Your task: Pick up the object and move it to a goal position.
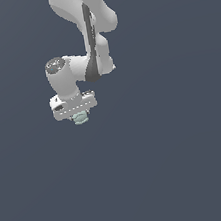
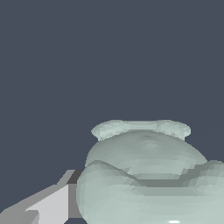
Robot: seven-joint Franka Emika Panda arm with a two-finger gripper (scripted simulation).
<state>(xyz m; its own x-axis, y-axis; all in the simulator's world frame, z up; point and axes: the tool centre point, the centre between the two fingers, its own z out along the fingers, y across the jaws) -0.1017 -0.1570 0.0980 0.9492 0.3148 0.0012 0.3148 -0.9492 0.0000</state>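
Note:
The object [image 1: 81,118], a small pale mint-green lumpy blob, pokes out just under the white hand in the exterior view. My gripper [image 1: 78,115] sits directly over it, and the hand hides the fingers there. In the wrist view the object [image 2: 144,175] looms very close and fills the lower part of the picture. One grey-white finger [image 2: 48,205] presses against its side; the other finger is out of frame. The gripper appears shut on the object.
Behind the arm [image 1: 87,30] there is only a uniform dark blue-grey background in both views. No other objects, containers or edges show.

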